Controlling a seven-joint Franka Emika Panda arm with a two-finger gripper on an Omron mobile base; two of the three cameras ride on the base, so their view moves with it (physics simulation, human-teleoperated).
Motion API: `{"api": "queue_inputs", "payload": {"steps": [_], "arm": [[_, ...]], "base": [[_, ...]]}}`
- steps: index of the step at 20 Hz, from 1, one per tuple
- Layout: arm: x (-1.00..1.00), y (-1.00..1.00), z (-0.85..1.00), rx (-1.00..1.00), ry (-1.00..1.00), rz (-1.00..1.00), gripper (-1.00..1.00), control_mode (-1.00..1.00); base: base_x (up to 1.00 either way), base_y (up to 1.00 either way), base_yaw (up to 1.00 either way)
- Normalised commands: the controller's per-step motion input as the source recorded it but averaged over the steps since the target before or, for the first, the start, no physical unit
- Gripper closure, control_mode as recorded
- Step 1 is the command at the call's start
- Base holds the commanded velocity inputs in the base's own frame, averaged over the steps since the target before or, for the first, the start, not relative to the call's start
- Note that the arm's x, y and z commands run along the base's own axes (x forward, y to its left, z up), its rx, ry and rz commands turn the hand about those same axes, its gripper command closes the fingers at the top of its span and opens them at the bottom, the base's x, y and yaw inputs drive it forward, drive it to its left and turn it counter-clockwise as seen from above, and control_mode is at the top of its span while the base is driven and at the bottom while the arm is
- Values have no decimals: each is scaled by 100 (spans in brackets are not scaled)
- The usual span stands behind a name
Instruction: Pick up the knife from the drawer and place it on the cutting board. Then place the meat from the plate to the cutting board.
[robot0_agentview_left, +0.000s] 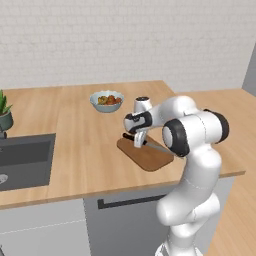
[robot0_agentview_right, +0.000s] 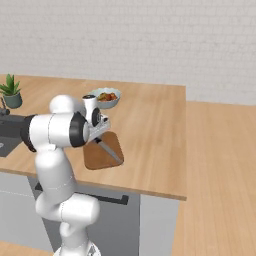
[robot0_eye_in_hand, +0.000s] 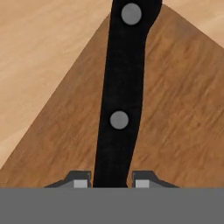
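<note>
**Knife gripped over the board**

Gripper (robot0_eye_in_hand: 112, 183) closed tight on the knife's (robot0_eye_in_hand: 120, 100) black handle, one fingertip (robot0_eye_in_hand: 80, 183) on each side; knife low over the cutting board (robot0_eye_in_hand: 175, 113); in the left base view, blade (robot0_agentview_left: 157, 148) runs right over the board (robot0_agentview_left: 145, 155); bowl (robot0_agentview_left: 107, 100) well behind on the counter (robot0_agentview_left: 75, 135).

Knife (robot0_agentview_left: 152, 146) on cutting board (robot0_agentview_left: 145, 156), bowl (robot0_agentview_left: 107, 101) behind

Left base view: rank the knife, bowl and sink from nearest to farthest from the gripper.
1. Knife, held in the gripper, lying over the cutting board.
2. Bowl, behind the gripper and to the left on the counter.
3. Sink, far left.
</note>
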Motion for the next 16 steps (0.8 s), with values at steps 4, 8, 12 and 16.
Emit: {"api": "queue_inputs", "payload": {"steps": [4, 8, 12, 16], "arm": [[67, 0, -18, 0, 0, 0, 100, -100], [56, 0, -27, 0, 0, 0, -100, -100], [7, 0, -8, 0, -5, 0, -100, -100], [0, 0, 3, 0, 0, 0, -100, -100]], "base": [[0, 0, 0], [0, 0, 0], [0, 0, 0], [0, 0, 0]]}}
